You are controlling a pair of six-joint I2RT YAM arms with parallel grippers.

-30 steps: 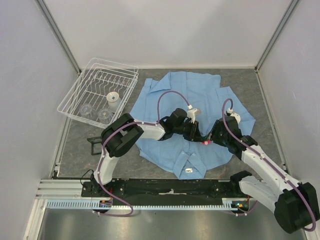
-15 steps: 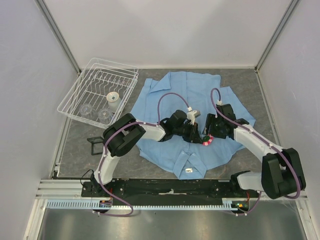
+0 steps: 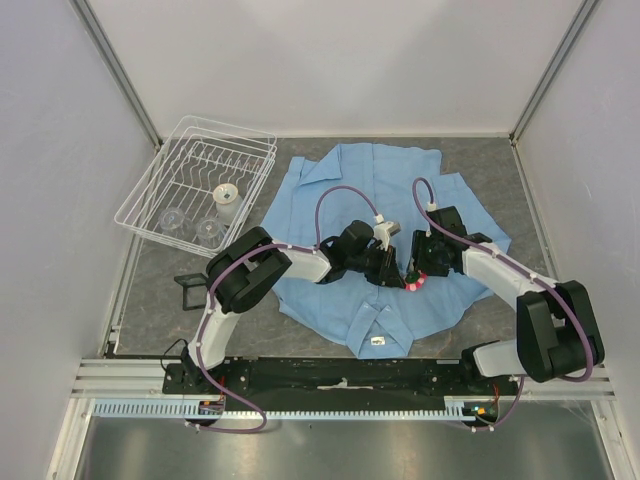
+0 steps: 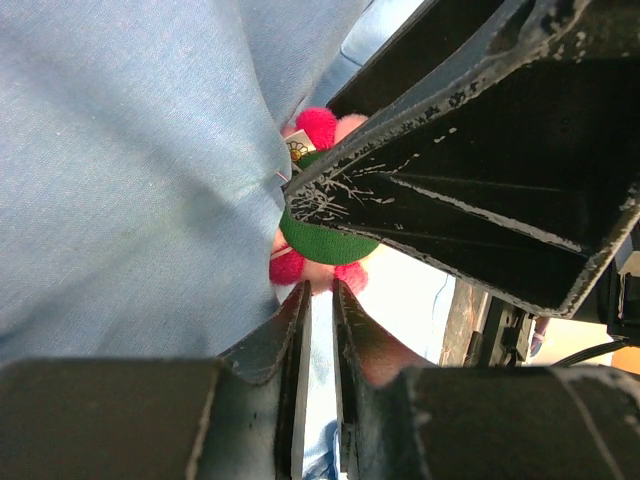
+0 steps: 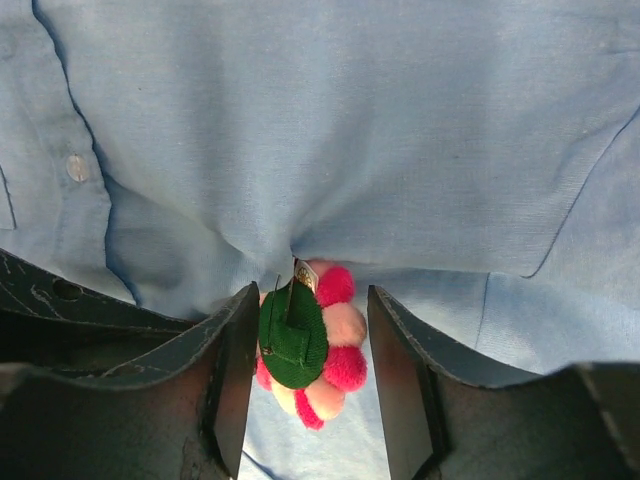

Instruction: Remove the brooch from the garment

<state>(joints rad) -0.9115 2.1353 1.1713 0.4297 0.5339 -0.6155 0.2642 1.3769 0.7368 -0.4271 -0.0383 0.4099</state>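
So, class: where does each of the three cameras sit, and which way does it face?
Top external: above and behind, looking down on the shirt; left arm and right arm show.
Left wrist: on left end effector, facing the brooch past its fingers.
Right wrist: on right end effector, fingers flanking the brooch.
Shared: both wrist views show the brooch's green back.

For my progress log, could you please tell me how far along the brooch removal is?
Done: the approach and the grip on the brooch. In hand: the right gripper holds the brooch between its fingers; the left gripper, nearly closed, is beside it, and whether it pinches cloth is unclear. Left: the brooch is still pinned into the bunched shirt, so pulling it free and lifting away remain.
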